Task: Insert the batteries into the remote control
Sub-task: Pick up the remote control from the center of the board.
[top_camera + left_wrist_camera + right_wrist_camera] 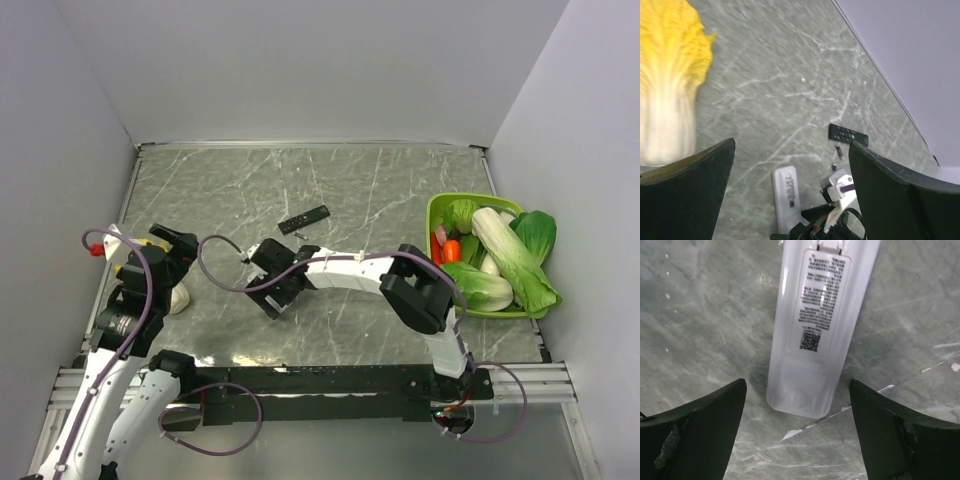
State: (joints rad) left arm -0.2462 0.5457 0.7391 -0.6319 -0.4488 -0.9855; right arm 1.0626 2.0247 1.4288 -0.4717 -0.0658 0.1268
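The white remote control (815,330) lies back side up on the marble table, its printed label showing. My right gripper (797,385) is open just above it, one finger on each side of its near end, not touching. In the left wrist view the remote control (785,195) lies left of the right gripper (832,222). Two small batteries (839,150) (834,166) lie on the table just this side of the black remote (847,134). My left gripper (792,150) is open, empty and raised at the table's left side (172,245). In the top view my right gripper (272,288) hides the white remote.
A yellow napa cabbage (670,85) lies close to my left gripper. The black remote (303,219) lies mid-table. A green basket (437,207) of vegetables stands at the right edge, with bok choy (515,255) spilling over it. White walls enclose the table.
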